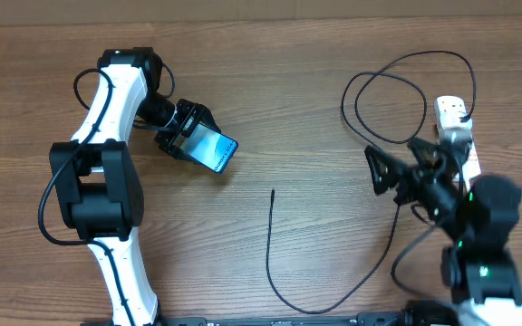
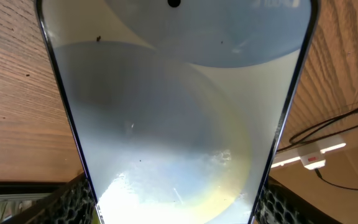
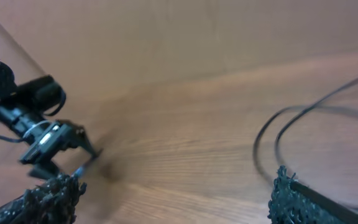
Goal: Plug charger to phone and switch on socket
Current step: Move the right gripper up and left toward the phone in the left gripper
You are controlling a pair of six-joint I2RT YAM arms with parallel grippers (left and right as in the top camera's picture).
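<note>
Left gripper (image 1: 191, 138) clamps the slim blue-screened phone (image 1: 217, 150) by its edges; a push from the plug could shift it in that hold. Centre: thin black charger cable (image 1: 269, 244), tip lying free on the wooden table (image 1: 288, 81). Right gripper (image 1: 375, 172), jaws spread wide, empty, near the white power-strip socket (image 1: 454, 116).

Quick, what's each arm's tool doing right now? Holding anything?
Left tool: closed on the slim smartphone with the bright blue screen.
Right tool: open, holding nothing.
</note>
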